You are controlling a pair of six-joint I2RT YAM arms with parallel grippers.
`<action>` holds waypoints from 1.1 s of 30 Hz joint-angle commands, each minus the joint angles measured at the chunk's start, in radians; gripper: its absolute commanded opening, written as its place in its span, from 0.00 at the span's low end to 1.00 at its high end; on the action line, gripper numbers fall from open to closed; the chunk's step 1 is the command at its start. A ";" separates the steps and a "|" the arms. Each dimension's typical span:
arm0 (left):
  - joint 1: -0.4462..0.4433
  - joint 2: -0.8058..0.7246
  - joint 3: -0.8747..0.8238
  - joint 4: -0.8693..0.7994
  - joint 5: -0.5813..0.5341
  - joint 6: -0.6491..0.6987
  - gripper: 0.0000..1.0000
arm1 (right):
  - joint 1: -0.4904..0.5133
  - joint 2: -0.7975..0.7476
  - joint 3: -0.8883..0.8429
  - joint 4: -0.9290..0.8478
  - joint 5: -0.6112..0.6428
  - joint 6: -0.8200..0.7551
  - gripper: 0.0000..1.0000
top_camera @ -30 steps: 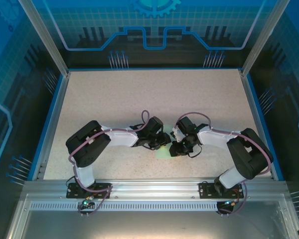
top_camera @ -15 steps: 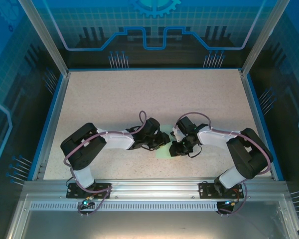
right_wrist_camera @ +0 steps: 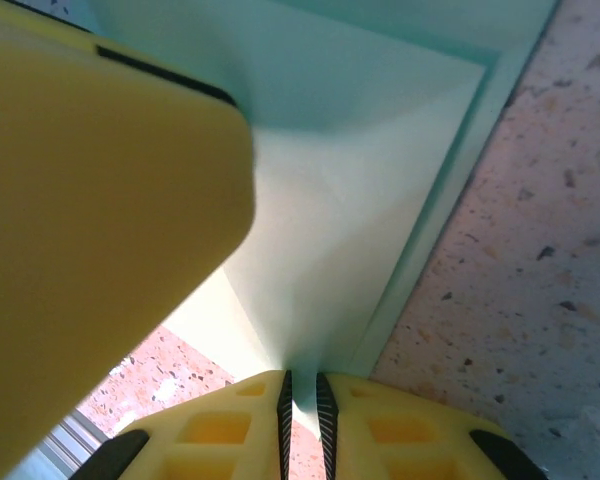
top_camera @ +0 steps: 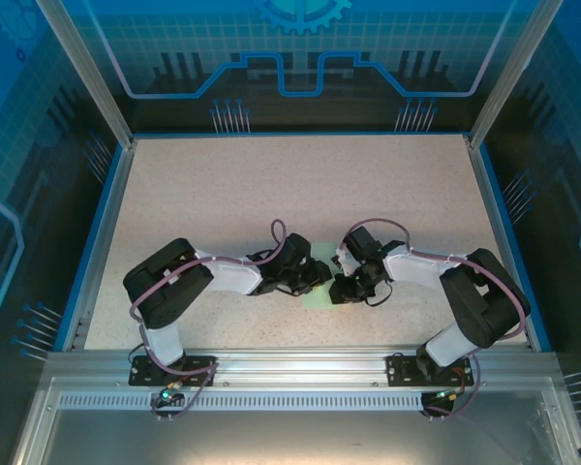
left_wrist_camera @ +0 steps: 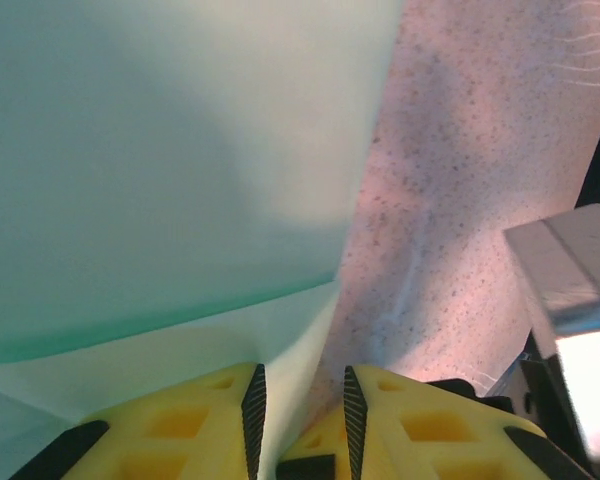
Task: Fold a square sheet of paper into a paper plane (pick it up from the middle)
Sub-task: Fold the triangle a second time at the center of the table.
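Top external: left gripper [top_camera: 315, 279] and right gripper [top_camera: 341, 286] meet low at centre frame over the square sheet of paper [top_camera: 320, 299], a pale green patch just below them on the table [top_camera: 271, 194]; compared with 0.5 s ago the left arm's elbow has lifted and its wrist has edged a little right, the right arm unchanged, the paper in the same spot; judgement: a small adjustment within a fold, not a new step.

Left wrist: paper covers the upper left, with a folded flap dropping into the gap between the yellow fingers [left_wrist_camera: 180, 430]; gap narrow, pads not visibly pressed; grip cannot be told.

Right wrist: fingers nearly closed, pinching a creased corner of the paper at bottom centre; a blurred yellow block [right_wrist_camera: 100, 180] sits at upper left, likely the other arm's finger.
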 commanded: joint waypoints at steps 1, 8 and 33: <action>-0.009 0.020 -0.014 0.034 -0.002 -0.002 0.31 | -0.017 0.015 -0.027 0.009 0.023 0.014 0.19; -0.009 0.058 -0.008 0.044 -0.009 -0.005 0.31 | -0.018 -0.040 -0.026 0.008 0.000 0.024 0.20; -0.010 0.051 -0.004 0.009 -0.028 0.000 0.30 | 0.002 -0.011 -0.029 0.107 -0.049 0.058 0.19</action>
